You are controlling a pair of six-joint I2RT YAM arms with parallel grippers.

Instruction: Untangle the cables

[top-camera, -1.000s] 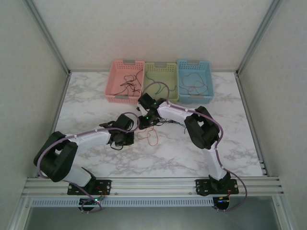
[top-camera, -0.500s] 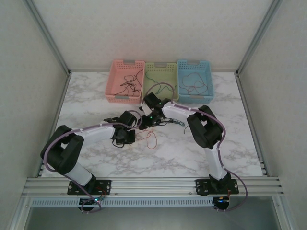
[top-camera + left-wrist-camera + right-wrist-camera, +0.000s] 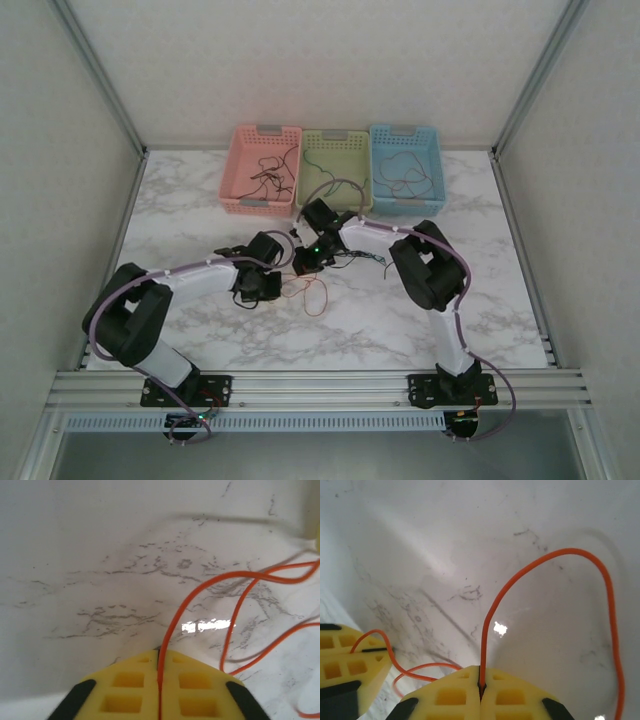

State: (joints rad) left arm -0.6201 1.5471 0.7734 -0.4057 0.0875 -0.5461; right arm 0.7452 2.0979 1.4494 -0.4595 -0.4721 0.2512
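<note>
Left gripper has its yellow pads pressed together on the orange cable, which leaves the seam at twelve o'clock and bends off toward two o'clock over the marble table; right gripper is likewise clamped on what looks to be the same orange strand, which rises from its seam at twelve o'clock, arches over and falls away at four o'clock; the left gripper's pad sits near it at eight o'clock of the right wrist view, so the two pinches lie close together. From above, both grippers meet near the table's middle, with a slack orange loop at five o'clock of them and a knot of dark wires at three o'clock; pink basket, green basket and blue basket stand in a row at twelve o'clock, each with some wire in it. The step in hand looks like drawing the orange cable free of the rest; done well, I judge, that means parting the grippers slowly and level, one toward nine o'clock, one toward three, watching that the loop opens rather than cinches; grip firmly, since so thin a strand may slip through the pads; stop if the dark wires begin to drag along.
</note>
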